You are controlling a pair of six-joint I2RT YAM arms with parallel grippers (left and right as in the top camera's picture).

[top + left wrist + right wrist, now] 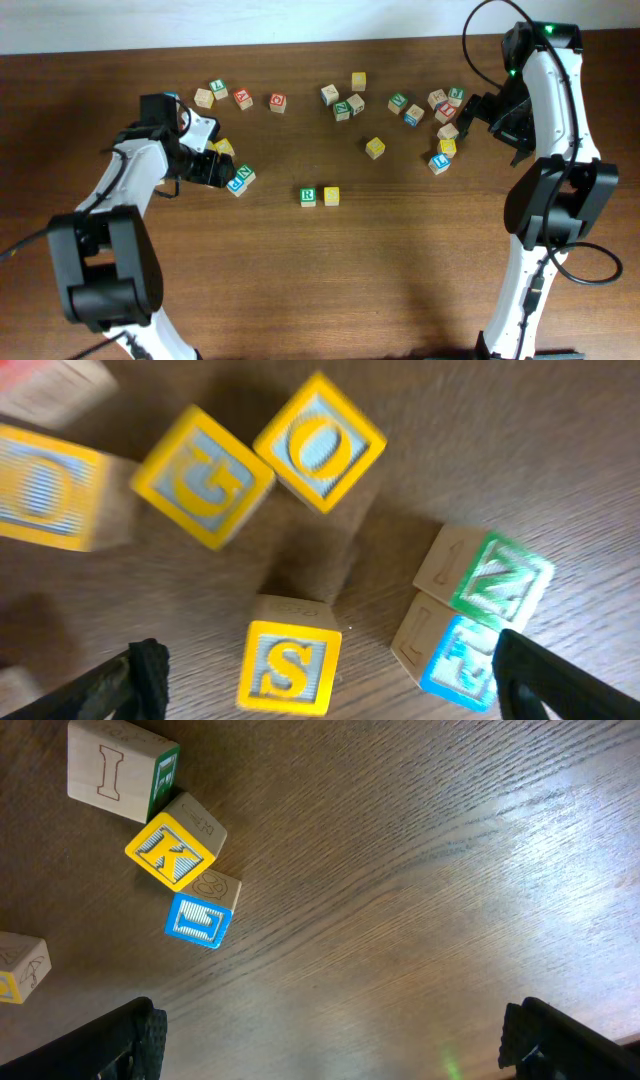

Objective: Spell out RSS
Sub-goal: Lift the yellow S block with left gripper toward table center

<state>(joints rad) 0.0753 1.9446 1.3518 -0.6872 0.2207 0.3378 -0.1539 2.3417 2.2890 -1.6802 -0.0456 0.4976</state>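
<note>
Wooden table (400,270), both jaws apart, S cube (288,668) between left jaws, cut-off cube (45,490) blurred

S on yellow cube (288,665)

Up-left of the S cube (288,665), a yellow-faced cube (45,485) is blurred and cut by the frame edge; to its right, a yellow-faced cube's (458,660) letter is G.

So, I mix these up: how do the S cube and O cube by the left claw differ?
The S cube sits nearly square-on, the O cube turned like a diamond. The S cube lies between the fingers of the left claw, the O cube beyond them. Both are yellow-framed.
</note>
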